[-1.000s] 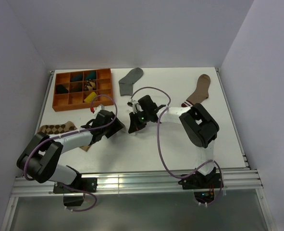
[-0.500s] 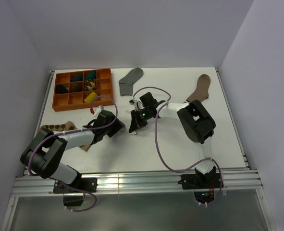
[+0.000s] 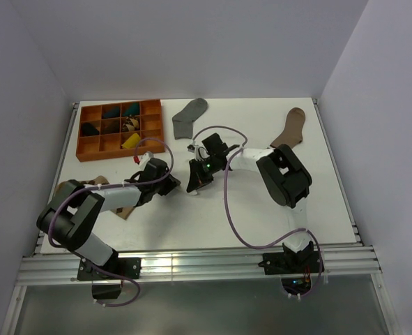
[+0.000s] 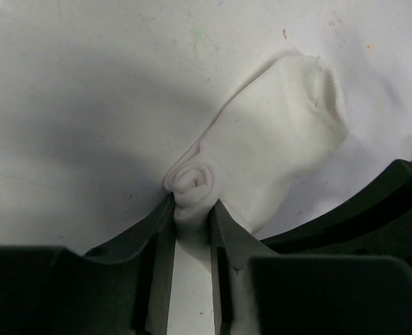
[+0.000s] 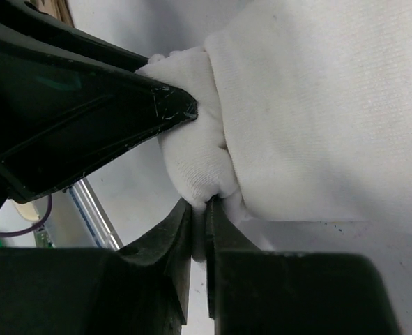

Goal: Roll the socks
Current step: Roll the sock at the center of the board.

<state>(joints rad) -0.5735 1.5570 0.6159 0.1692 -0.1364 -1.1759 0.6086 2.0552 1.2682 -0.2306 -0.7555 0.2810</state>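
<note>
Two claws on one white sock, left gripper clenched on its rolled end, unrolled length ahead of it, right gripper pinching a fold.

An orange compartment tray sat at the far left of the white table. Several of its cells held dark rolled items, one held a yellow item, and one held a jumble of small things too small to identify. A tan-and-brown diamond-patterned sock lay near the left edge, only partly visible. A brown sock lay flat at the far right. An aluminium rail ran along the near edge.
</note>
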